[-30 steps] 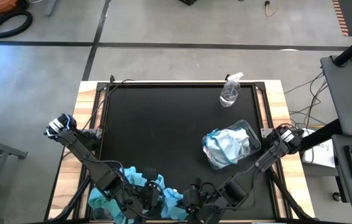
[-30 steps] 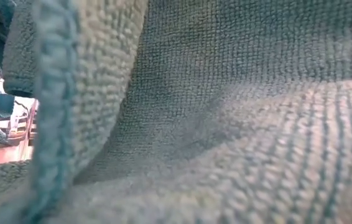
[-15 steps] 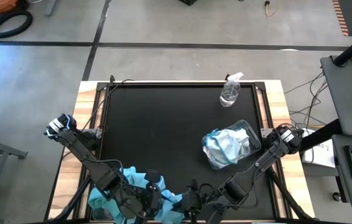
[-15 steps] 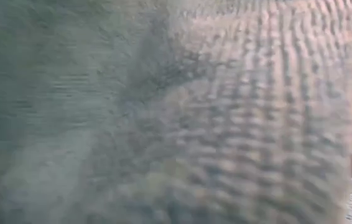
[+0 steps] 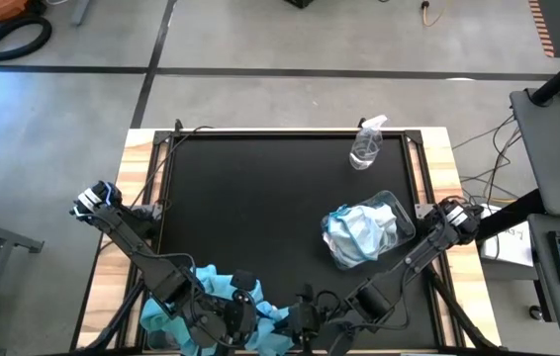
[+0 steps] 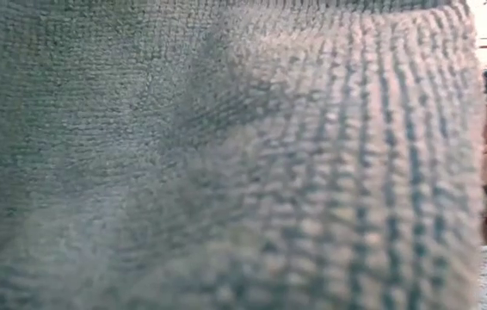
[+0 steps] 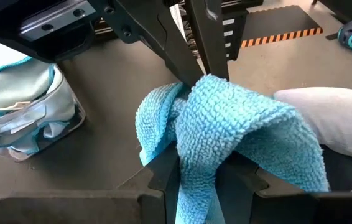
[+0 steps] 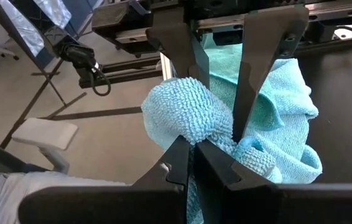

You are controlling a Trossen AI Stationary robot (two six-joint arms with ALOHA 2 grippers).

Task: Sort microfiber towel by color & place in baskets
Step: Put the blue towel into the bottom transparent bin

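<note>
1. Black table (image 5: 260,198): your work surface.
2. Clear basket (image 5: 400,220), right side: holds the pale whitish-blue towels (image 5: 354,235), sorted there by colour.
3. Bright blue towel pile (image 5: 211,287), near edge, left of centre.
4. Bright blue towel (image 7: 238,124): you see both grippers pinching it between them, probably a hand-over. Left gripper (image 7: 198,171) is clamped on a fold; right gripper (image 8: 193,149) is closed tight on another.
5. Spray bottle (image 5: 367,143), far right: unused.

Even indoor light, one view smothered

The overhead picture is bright and sharp with soft shadows. The low view is filled by a blurred, dim towel (image 6: 226,155) pressed close to the lens.
</note>
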